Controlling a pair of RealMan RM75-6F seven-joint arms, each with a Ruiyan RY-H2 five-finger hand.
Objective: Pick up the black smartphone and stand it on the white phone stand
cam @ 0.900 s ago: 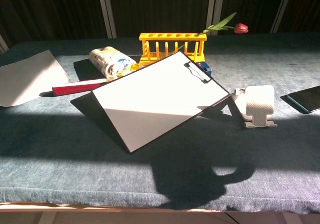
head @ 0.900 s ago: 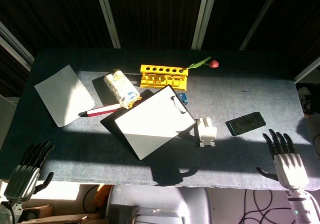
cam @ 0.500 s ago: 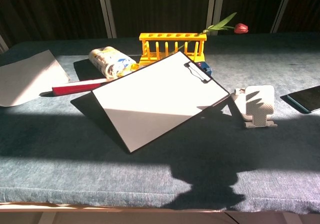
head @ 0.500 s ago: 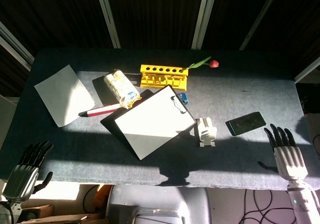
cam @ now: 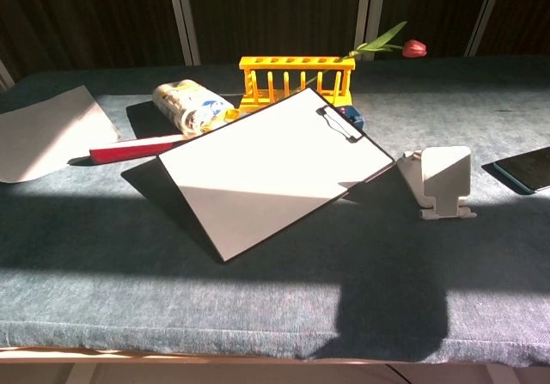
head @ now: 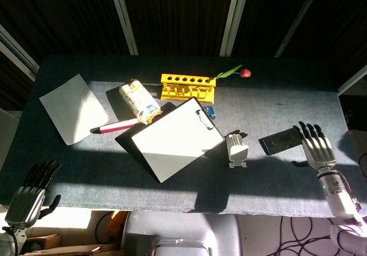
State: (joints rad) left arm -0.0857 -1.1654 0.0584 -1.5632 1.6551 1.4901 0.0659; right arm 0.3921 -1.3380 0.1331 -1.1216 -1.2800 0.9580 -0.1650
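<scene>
The black smartphone lies flat at the right of the table, its near corner showing in the chest view. Left of it stands the white phone stand, also upright in the chest view. My right hand hovers just right of the phone with fingers spread and holds nothing; its fingertips reach level with the phone's right end. My left hand hovers open above the table's front left corner. Neither hand shows in the chest view.
A clipboard with white paper lies tilted mid-table. Behind it are a yellow tube rack, a snack bag, a red pen and a tulip. A loose sheet lies at the far left.
My right hand has come down from the table's front right edge toward the phone's right end. The shadow on the front of the table shifted right. My left hand stayed put.
</scene>
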